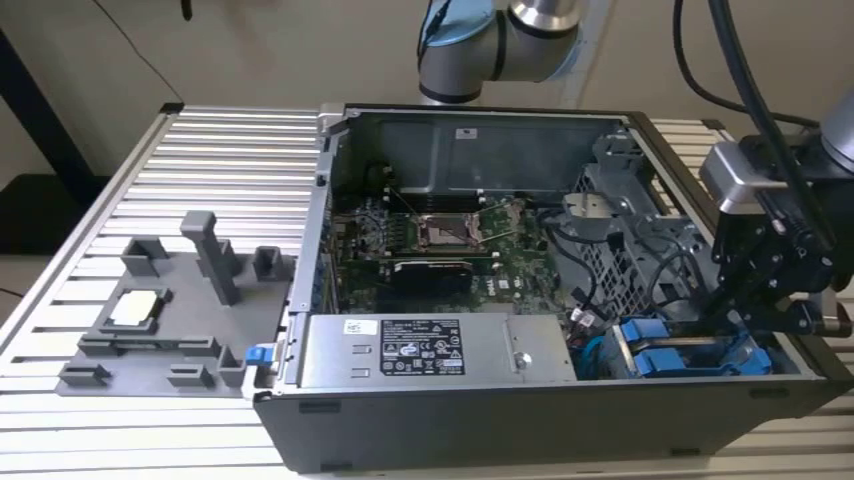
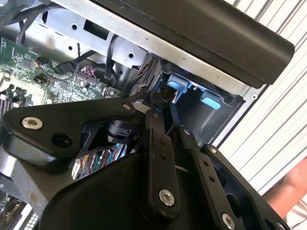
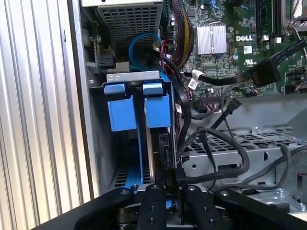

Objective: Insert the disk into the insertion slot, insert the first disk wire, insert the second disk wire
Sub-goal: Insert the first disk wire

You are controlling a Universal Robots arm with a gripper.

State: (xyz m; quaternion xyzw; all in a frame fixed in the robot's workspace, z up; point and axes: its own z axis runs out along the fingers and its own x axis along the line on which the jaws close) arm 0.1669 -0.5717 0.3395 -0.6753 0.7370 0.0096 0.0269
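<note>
Gripper [image 3: 168,178]: jaws nearly closed, pinching black cable plug [image 3: 179,173] | plug against the disk [image 3: 162,148] end | disk seated in blue-tabbed insertion slot [image 3: 135,76]

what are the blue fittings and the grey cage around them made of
Blue fittings: likely moulded plastic, judging by their uniform matte colour and rounded edges. Drive cage: probably sheet metal, bare grey with a dull sheen and thin folded edges.

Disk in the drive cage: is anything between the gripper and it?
Nothing visible does. In the first wrist view the gripper sits right at the connector edge of the disk; the black cables run alongside, not across the gap.
</note>
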